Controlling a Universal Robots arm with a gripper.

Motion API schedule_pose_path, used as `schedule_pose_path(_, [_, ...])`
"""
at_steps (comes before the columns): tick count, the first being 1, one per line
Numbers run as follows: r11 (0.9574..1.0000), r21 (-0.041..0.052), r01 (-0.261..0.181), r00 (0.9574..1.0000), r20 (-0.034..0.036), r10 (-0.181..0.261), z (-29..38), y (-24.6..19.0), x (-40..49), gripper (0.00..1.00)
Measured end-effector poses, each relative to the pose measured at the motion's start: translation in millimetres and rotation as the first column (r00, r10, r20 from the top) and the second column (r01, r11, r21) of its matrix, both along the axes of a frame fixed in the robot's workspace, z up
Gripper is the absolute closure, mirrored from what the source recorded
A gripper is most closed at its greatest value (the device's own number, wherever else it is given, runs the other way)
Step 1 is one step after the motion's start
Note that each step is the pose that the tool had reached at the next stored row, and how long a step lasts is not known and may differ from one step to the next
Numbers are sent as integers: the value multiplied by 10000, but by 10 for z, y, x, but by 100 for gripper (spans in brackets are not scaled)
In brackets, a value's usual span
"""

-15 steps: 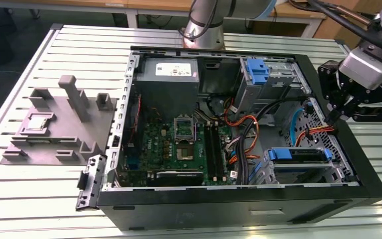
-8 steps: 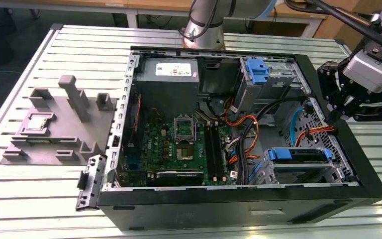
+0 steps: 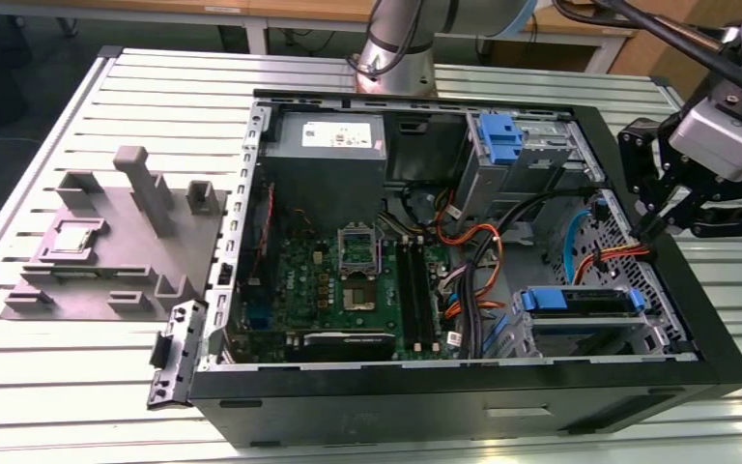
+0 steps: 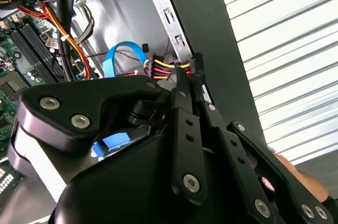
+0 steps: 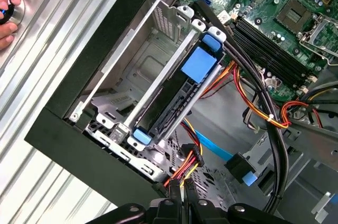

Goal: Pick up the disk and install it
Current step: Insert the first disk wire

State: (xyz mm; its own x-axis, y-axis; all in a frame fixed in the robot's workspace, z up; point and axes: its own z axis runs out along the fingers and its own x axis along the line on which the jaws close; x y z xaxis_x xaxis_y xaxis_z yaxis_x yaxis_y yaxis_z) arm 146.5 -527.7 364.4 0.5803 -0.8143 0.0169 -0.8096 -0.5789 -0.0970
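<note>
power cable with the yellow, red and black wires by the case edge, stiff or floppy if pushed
Probably floppy: the power cable is made of separate thin wires that curve loosely, so it should bend aside rather than resist. Its black connector looks like rigid plastic and would likely move as one piece. It is likely light, yet tethered, since the wires run back into the computer case.

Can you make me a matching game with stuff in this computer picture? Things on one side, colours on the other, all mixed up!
Things:
1. flat cable
2. computer case
3. motherboard
4. holder block on the table

Colours:
A. green
B. grey
C. blue
D. black

Pairs: 1-C, 2-D, 3-A, 4-B
</note>
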Motion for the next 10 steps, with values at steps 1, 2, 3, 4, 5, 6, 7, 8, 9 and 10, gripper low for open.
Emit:
schedule_pose_path(1, [10000, -1, -65, 10000, 1, 65, 0, 0, 6, 82])
schedule_pose_path(2, [9999, -1, -160, 9999, 1, 160, 0, 0, 7, 82])
schedule_pose_path(3, [9996, 0, -272, 9996, 2, 272, 0, 0, 8, 75])
schedule_pose_path(4, [9993, 1, -386, 9993, 2, 386, -1, 0, 9, 75])
schedule_pose_path(5, [9987, -1, -506, 9987, 2, 506, -1, 0, 10, 75])
schedule_pose_path(6, [9981, 0, -622, 9981, 4, 622, -1, 0, 11, 75])
schedule_pose_path(7, [9973, 0, -738, 9973, 6, 738, -2, 0, 11, 75])
schedule_pose_path(8, [9964, 0, -853, 9964, 8, 853, -2, 0, 12, 74])
schedule_pose_path(9, [9952, 0, -975, 9952, 11, 975, -3, 0, 13, 74])
schedule_pose_path(10, [9939, 0, -1101, 9939, 15, 1101, -4, 0, 12, 74])
